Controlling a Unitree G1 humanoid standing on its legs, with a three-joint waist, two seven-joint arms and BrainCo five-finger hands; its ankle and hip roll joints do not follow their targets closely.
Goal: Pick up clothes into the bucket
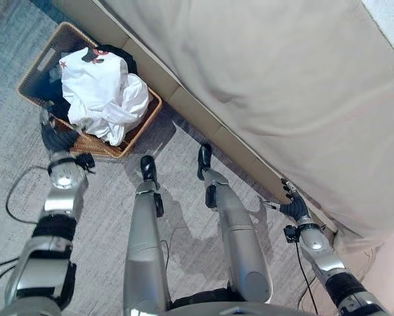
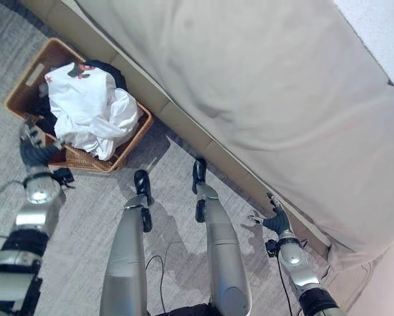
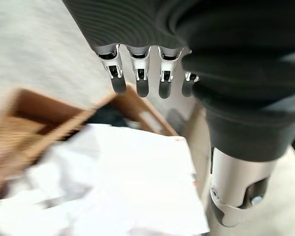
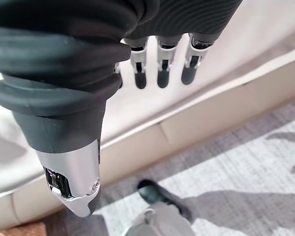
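**Clothes in basket, both hands empty**

Nearest me, my left robot hand (image 1: 56, 137) hangs at the near edge of the basket (image 1: 139, 127), fingers straight, holding nothing. My right robot hand (image 1: 294, 205) hangs beside the sofa's base, fingers loose and empty. Beyond, white clothes (image 1: 104, 92) are piled over a dark garment (image 1: 120, 54) in the basket, which sits on the carpet (image 1: 190, 217) against the sofa (image 1: 282, 85).

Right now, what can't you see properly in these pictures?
- What lies under the white crumpled cloth in the brown woven wicker basket: covered by that cloth, both eye views.
- The dark clothes beside it: mostly hidden, kind unclear.
- The basket's near corner: behind the left hand, which is open.
- The basket in the left wrist view: blurred.
- The beige sofa: cut off by the picture's edges; the open right hand is beside it.
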